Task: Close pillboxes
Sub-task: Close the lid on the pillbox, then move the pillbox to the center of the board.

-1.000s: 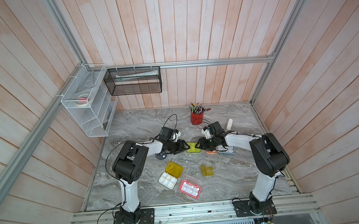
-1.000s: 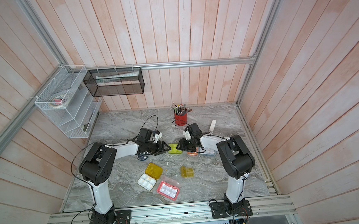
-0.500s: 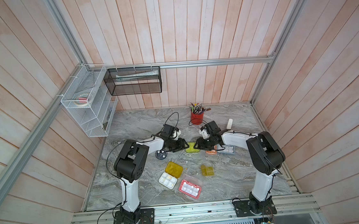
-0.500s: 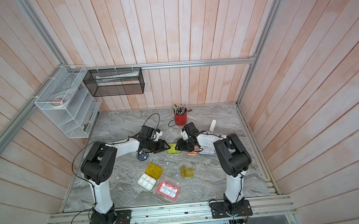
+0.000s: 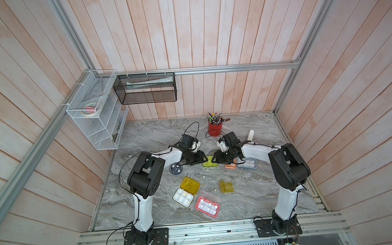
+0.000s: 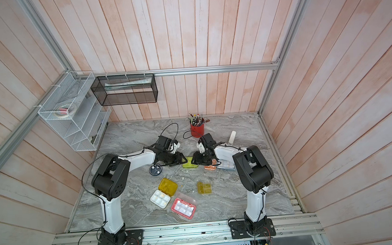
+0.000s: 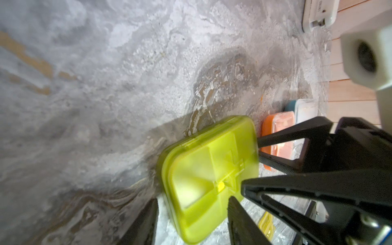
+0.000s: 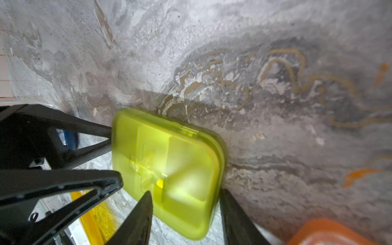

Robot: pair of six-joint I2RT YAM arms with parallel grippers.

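push unevenly and the lime pillbox (image 5: 210, 163) could skid or tip up unlatched toward the orange pillbox (image 5: 230, 166) just to its right. it lies mid-table; your left gripper (image 5: 204, 158) and right gripper (image 5: 214, 158) reach in low from either side, jaws half spread, tips against its ends, pinching nothing.

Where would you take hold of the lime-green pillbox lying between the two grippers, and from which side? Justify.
Probably best: take the lime-green pillbox by its two straight, parallel side edges near one end, approaching low along the table. It lies flat and thin with rounded corners, so the broad top offers nothing to pinch.
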